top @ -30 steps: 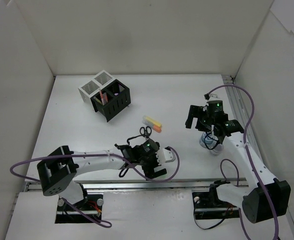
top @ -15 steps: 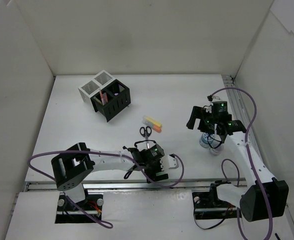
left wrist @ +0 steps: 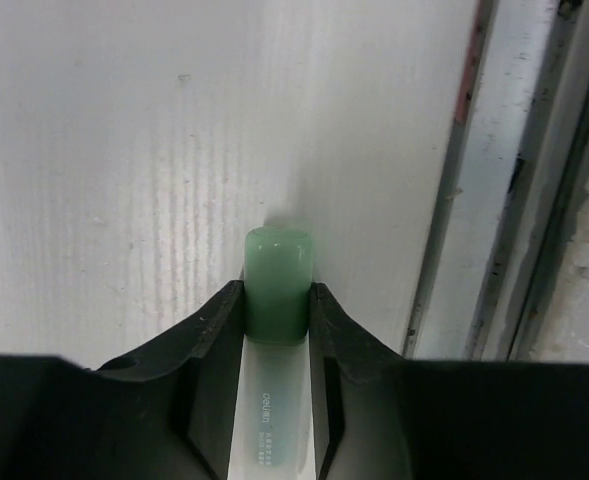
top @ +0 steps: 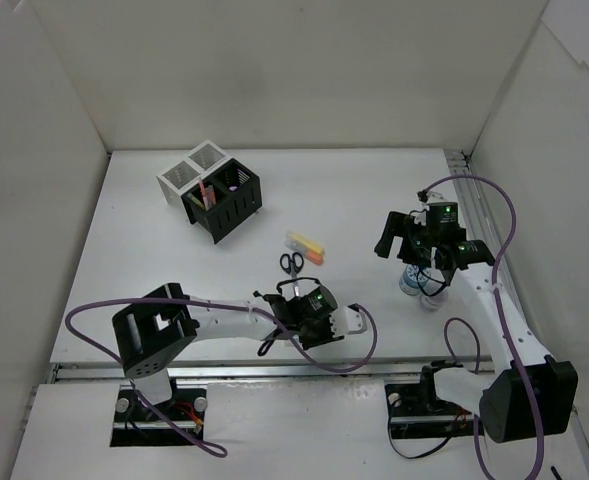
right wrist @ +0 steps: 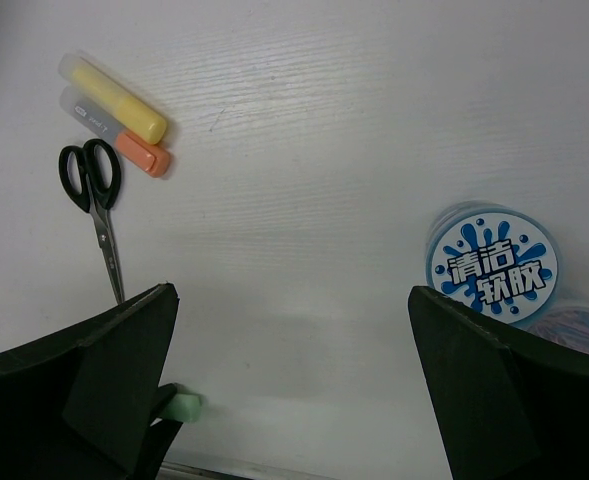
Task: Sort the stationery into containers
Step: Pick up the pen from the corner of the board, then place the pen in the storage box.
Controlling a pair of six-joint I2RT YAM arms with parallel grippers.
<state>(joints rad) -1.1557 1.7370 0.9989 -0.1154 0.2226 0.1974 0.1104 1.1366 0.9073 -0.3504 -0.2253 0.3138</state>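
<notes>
Clamping my left gripper (left wrist: 277,300) on the green highlighter (left wrist: 278,262) at the near edge of the table (top: 374,190), I judge the pickup under way, with lifting and carrying it to the far-left cups (top: 214,195) next, while my right gripper (right wrist: 292,385) hangs with jaws wide apart.

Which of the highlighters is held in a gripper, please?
The green highlighter, clamped in the left gripper; the yellow highlighter and orange highlighter lie loose beside the scissors.
</notes>
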